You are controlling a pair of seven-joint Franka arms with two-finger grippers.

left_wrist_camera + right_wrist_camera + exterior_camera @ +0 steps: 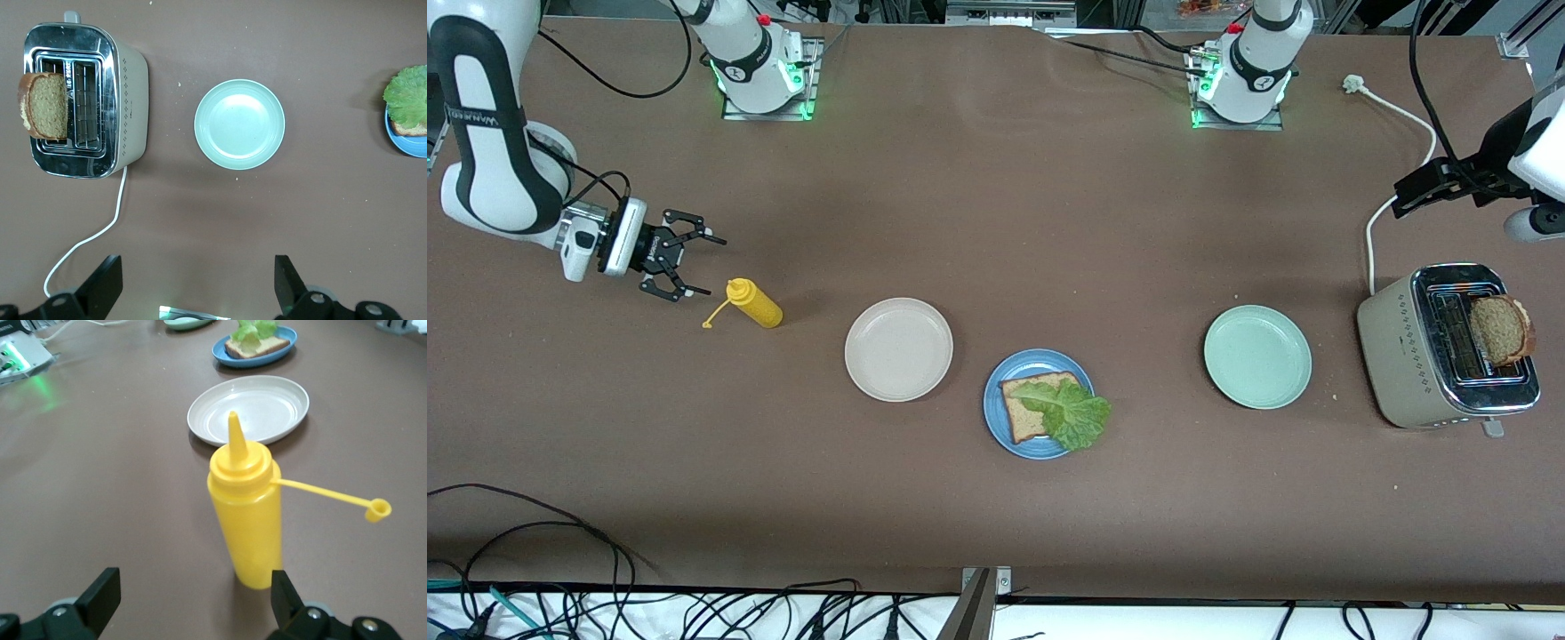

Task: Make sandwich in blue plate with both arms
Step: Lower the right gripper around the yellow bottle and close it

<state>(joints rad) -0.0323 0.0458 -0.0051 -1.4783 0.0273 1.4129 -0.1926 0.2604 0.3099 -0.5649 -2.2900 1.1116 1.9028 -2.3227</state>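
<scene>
Now the right gripper (694, 264) moves wide open toward the yellow squeeze bottle (754, 303), and the left gripper (198, 283) hangs open and empty over the table (996, 498), near the toaster (127, 100)

Three plates (899, 349), two bread slices (1501, 330) — one lettuce leaf (1073, 414), bottle (754, 302), toaster (1409, 356).

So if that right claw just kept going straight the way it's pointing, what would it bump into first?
Most likely the yellow squeeze bottle. The open right gripper points at it, and it stands upright just ahead between the fingers' line, cap dangling. The cream-white plate comes only after that.
</scene>
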